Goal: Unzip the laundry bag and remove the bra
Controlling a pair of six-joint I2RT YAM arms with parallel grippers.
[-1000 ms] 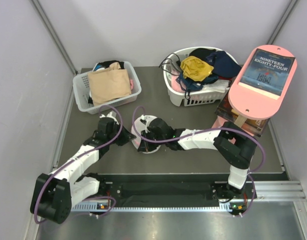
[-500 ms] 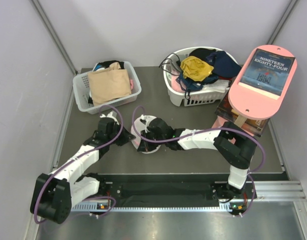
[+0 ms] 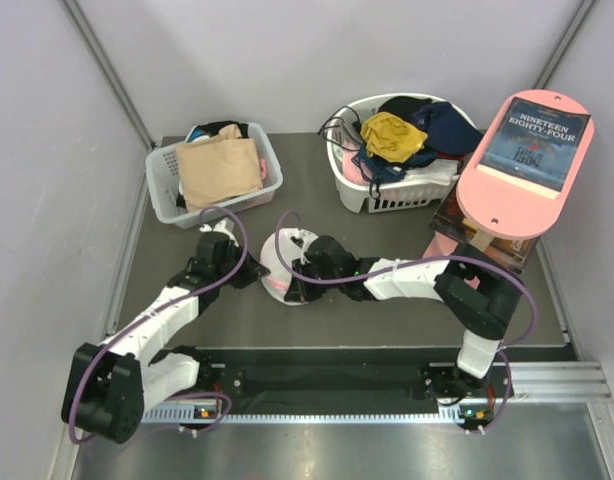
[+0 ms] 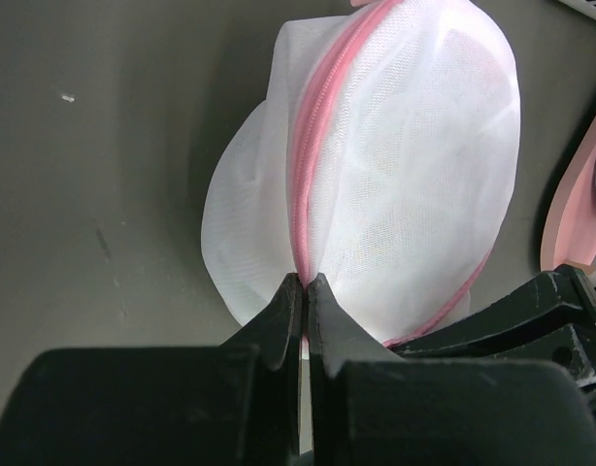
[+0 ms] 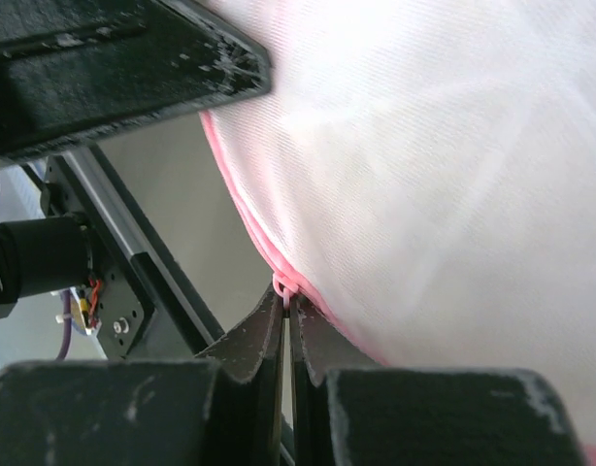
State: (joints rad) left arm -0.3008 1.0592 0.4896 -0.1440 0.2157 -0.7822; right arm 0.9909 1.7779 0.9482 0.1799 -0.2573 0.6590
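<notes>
Laundry bag (image 3: 285,262), round white mesh dome with pink zip, on grey table (image 3: 387,225) between arms | left gripper (image 4: 305,286) clamped on its pink seam, anchoring | right gripper (image 5: 286,299) pinching pink edge piping (image 5: 281,285), holding the bag

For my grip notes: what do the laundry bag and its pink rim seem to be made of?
The laundry bag: white see-through mesh, probably synthetic; the fine weave shows. Its pink rim: matte fabric tape with a zip, ribbed like teeth.
</notes>
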